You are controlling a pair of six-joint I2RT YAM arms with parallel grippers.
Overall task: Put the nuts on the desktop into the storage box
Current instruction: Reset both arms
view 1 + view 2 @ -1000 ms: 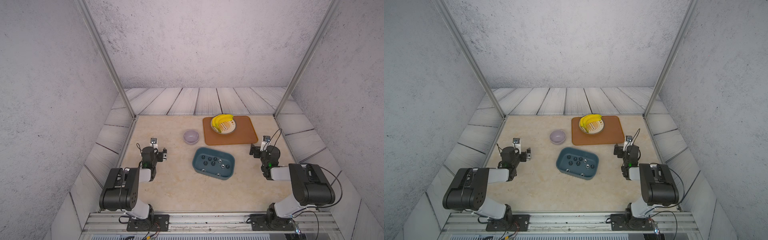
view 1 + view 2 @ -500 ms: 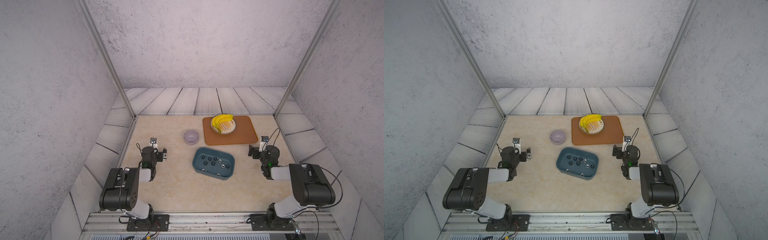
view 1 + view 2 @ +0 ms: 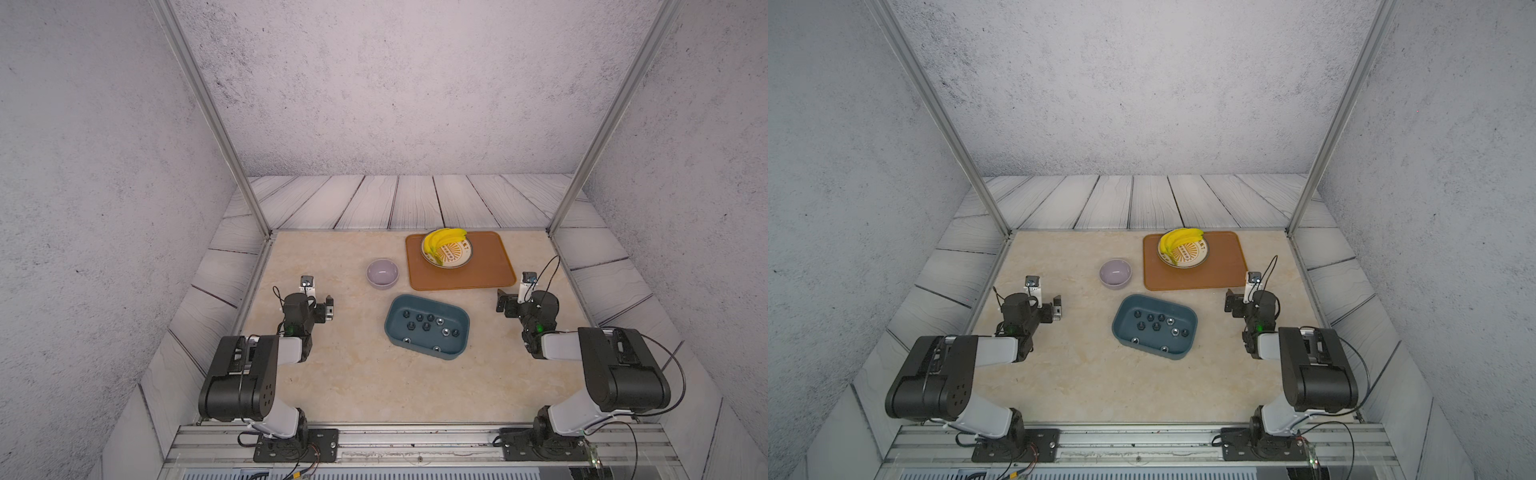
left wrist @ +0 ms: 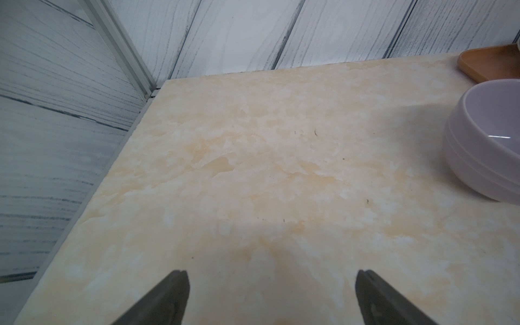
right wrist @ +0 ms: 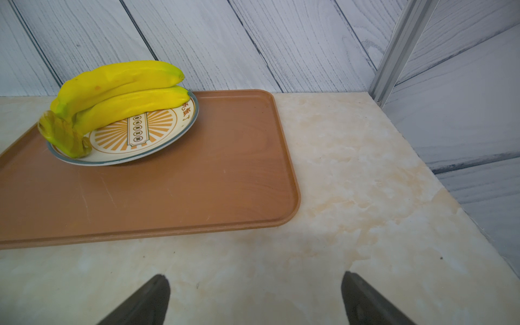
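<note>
The storage box, a shallow teal tub, sits mid-desktop. Several small black and silver nuts lie on its floor. I see no nut on the bare desktop. My left gripper hovers low to the box's left, open and empty. To the right of the box my right gripper is open too, with only marble between its fingers.
A lilac bowl stands behind the box. An orange-brown tray at the back right carries a plate with bananas. Metal posts and grey planks border the desktop.
The right gripper has shifted very slightly near the tray's corner. The left arm, the box and the nuts have not moved.
</note>
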